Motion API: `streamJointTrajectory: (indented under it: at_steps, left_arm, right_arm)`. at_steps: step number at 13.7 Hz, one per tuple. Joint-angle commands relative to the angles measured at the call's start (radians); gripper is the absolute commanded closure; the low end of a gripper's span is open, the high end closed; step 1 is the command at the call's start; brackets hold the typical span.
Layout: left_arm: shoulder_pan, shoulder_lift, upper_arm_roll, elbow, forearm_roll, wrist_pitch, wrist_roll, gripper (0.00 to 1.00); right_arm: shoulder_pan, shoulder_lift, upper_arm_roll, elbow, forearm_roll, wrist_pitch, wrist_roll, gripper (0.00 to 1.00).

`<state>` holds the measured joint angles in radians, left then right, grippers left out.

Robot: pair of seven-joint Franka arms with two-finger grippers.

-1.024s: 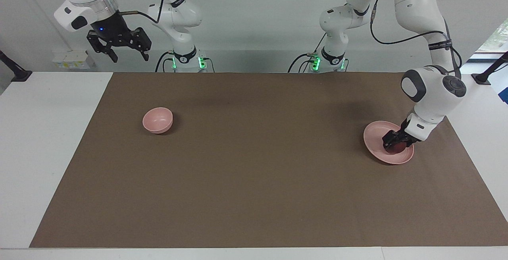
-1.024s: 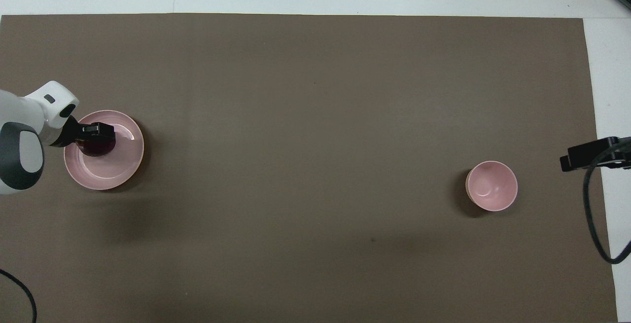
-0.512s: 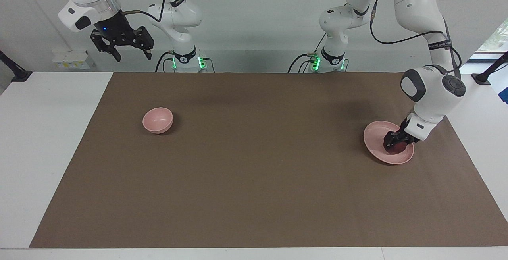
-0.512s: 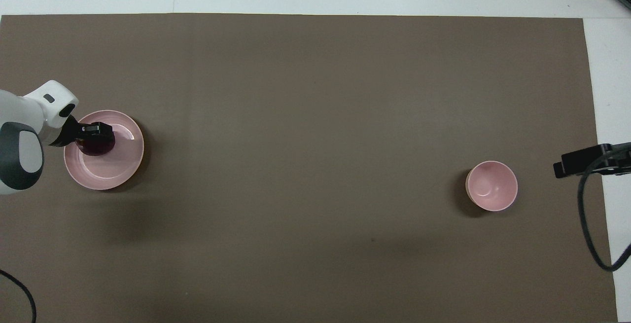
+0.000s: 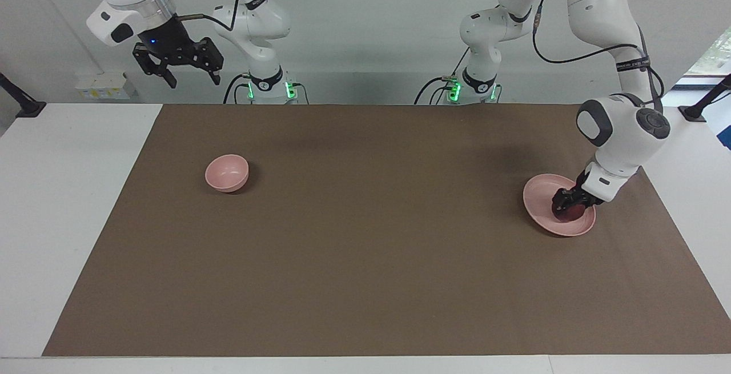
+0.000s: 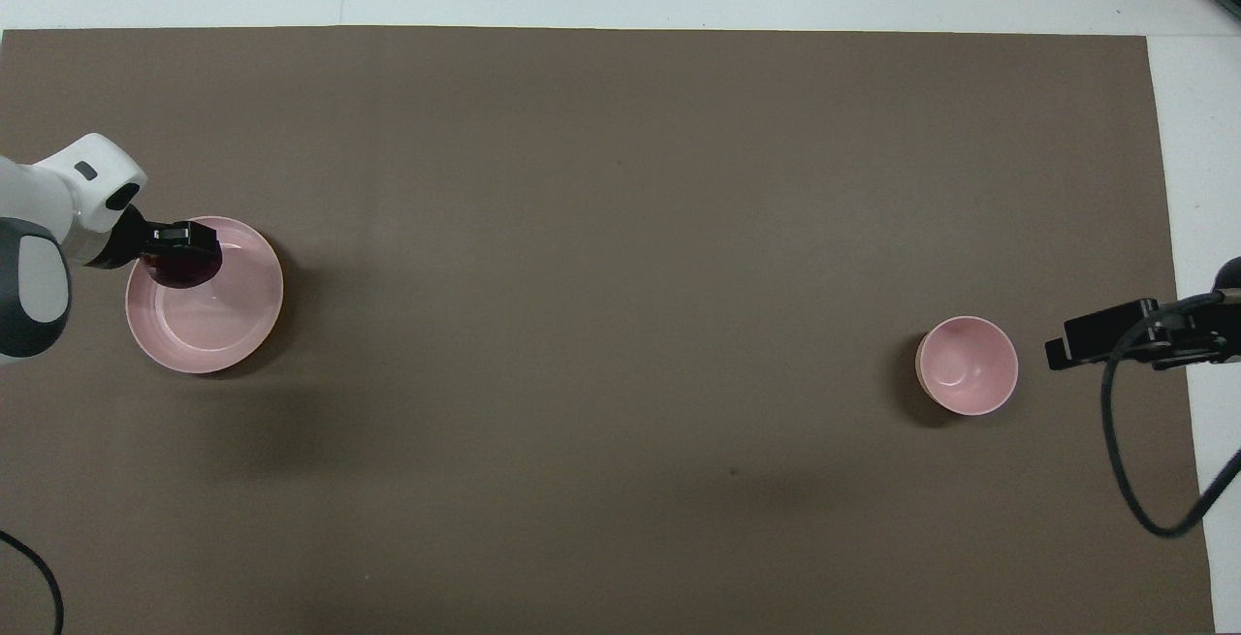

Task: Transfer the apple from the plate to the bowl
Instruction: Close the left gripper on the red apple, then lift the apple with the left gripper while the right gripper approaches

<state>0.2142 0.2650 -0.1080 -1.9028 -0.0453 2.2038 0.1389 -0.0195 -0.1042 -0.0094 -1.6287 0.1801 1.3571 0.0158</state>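
Brown matting [image 5: 365, 248] covers most of the white counter [image 5: 63, 202], with a pale wall rising past the two arm bases.

At the left arm's end of the counter, the left gripper [image 5: 569, 205] has its jaws closed on the apple [image 5: 573, 211], a small dark red fruit seen between the black fingers. In the overhead view the apple [image 6: 179, 269] shows over the part of the plate [image 6: 228, 325] that lies farther from the robots and toward the counter's edge; whether it is touching the plate or just lifted off it cannot be told. The plate [image 5: 542, 200] is shallow, round and pale pink, resting flat on the matting.

Well apart from it, toward the right arm's end of the counter, stands the bowl [image 5: 227, 172], small, deep and pale pink, upright with nothing inside.

The right gripper [image 5: 192, 79] hangs high in the air near its own base, jaws spread wide and holding nothing, and this arm is moving in toward the bowl. In the overhead view its black tip [image 6: 1100, 344] reaches in just beside the bowl [image 6: 967, 365].
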Motion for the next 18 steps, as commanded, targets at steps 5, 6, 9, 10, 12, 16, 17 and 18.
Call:
streamJointTrajectory:
  at_steps: [5, 6, 9, 10, 12, 16, 17, 18]
  left_arm:
    - [0.001, -0.114, 0.007, 0.226, -0.405, -0.499, 0.031, 1.00]
    - [0.002, -0.121, 0.007, 0.226, -0.460, -0.530, 0.033, 1.00]
    - [0.008, -0.144, 0.010, 0.217, -0.706, -0.608, 0.031, 1.00]
    - [0.007, -0.147, 0.010, 0.214, -0.753, -0.621, 0.024, 1.00]
    - [0.004, -0.151, 0.004, 0.199, -0.821, -0.644, 0.022, 1.00]
    - [0.002, -0.181, 0.004, 0.162, -0.987, -0.700, 0.030, 1.00]
    - [0.004, -0.188, 0.004, 0.150, -1.019, -0.713, 0.033, 1.00]
    - [-0.006, -0.196, 0.004, 0.134, -1.057, -0.716, 0.033, 1.00]
  right_arm:
    - [0.003, -0.046, 0.005, -0.091, 0.142, 0.059, 0.192, 0.00]
    - [0.004, -0.043, 0.005, -0.098, 0.180, 0.080, 0.240, 0.00]
    - [0.009, -0.045, 0.009, -0.161, 0.369, 0.105, 0.364, 0.00]
    - [0.012, -0.045, 0.017, -0.168, 0.399, 0.125, 0.438, 0.00]
    - [0.061, -0.043, 0.017, -0.175, 0.458, 0.181, 0.588, 0.00]
    - [0.108, -0.025, 0.017, -0.189, 0.579, 0.262, 0.769, 0.00]
    - [0.122, -0.017, 0.017, -0.189, 0.601, 0.273, 0.808, 0.00]
    - [0.130, -0.012, 0.017, -0.185, 0.633, 0.284, 0.870, 0.00]
